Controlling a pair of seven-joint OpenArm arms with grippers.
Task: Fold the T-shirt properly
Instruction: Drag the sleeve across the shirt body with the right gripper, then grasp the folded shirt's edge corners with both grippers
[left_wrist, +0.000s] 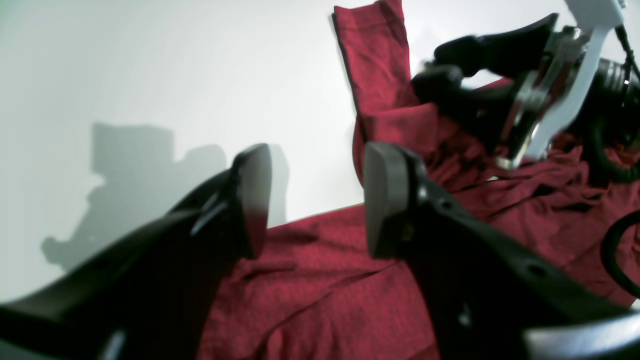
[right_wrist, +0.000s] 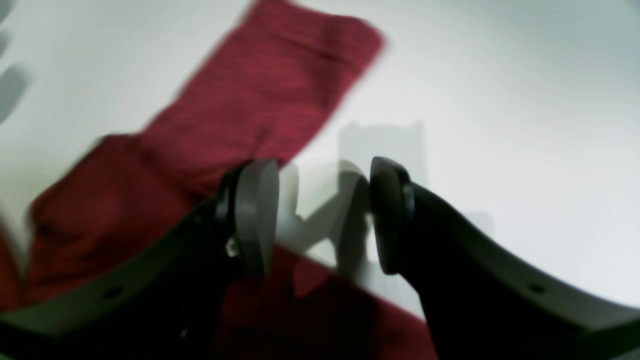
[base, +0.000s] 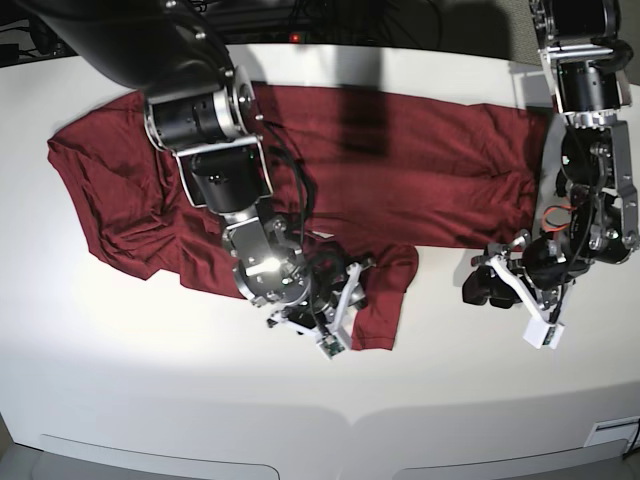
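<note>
Down at the near edge of the white tabletop (base: 150, 370) we see bare surface first, then our two arms working low over it. Our right gripper (right_wrist: 322, 215), the black two-fingered claw on the big silver-jointed arm, hangs with its jaws parted to a middling gap and nothing between them; through the gap we see white table, shadow and, lower down, dark red cloth. Its near finger overlaps the cloth's edge in its own wrist view, though whether it touches we cannot tell. In the base view it sits over the dangling sleeve end, at about (base: 335, 300).

Across from it, our left gripper (left_wrist: 317, 200) is likewise parted midway, empty, with cloth and table showing between the pads. From above we find it at (base: 480, 280), just off the shirt's lower edge, over the table.

Beyond both claws lies the dark red, thin knit long-sleeved T-shirt (base: 400, 180), spread wide along the far half of the table, wrinkled and bunched toward the base view's left end. One sleeve (base: 380, 300) folds down toward us between the two grippers.
</note>
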